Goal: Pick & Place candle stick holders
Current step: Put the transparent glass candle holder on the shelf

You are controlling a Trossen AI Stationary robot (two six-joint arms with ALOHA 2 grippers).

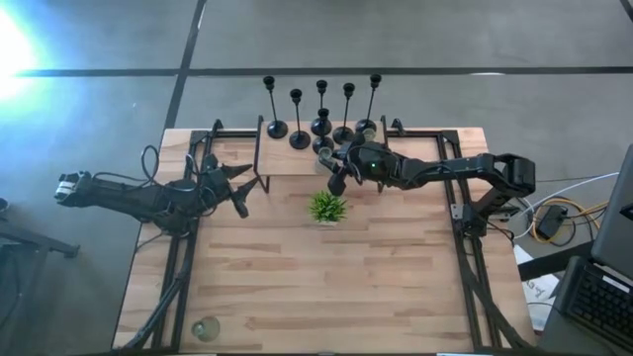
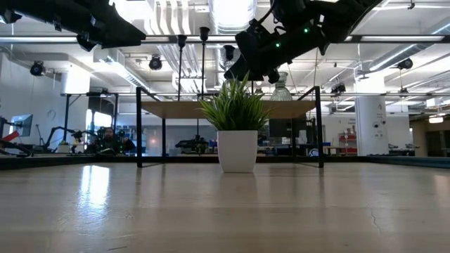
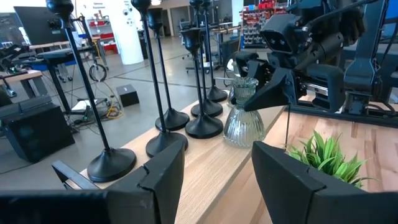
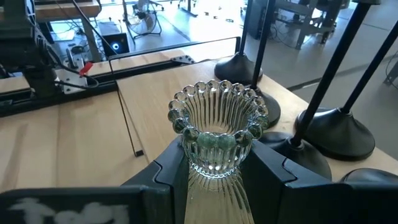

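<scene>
Glass holder (image 4: 216, 140) sits at the raised shelf (image 1: 289, 158) edge, upper centre of the high view, right gripper (image 4: 214, 165) clamped around its neck. Likely brittle, slick and bottom-heavy; that ribbed waist suits gripping. Left gripper (image 3: 214, 168) waits, fingers spread, empty.

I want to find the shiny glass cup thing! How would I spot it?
Look at the raised wooden shelf at the table's far edge, where tall black candle sticks stand. Beside them, the right gripper holds the glass holder: clear, squat, ribbed, with a beaded rim.
</scene>
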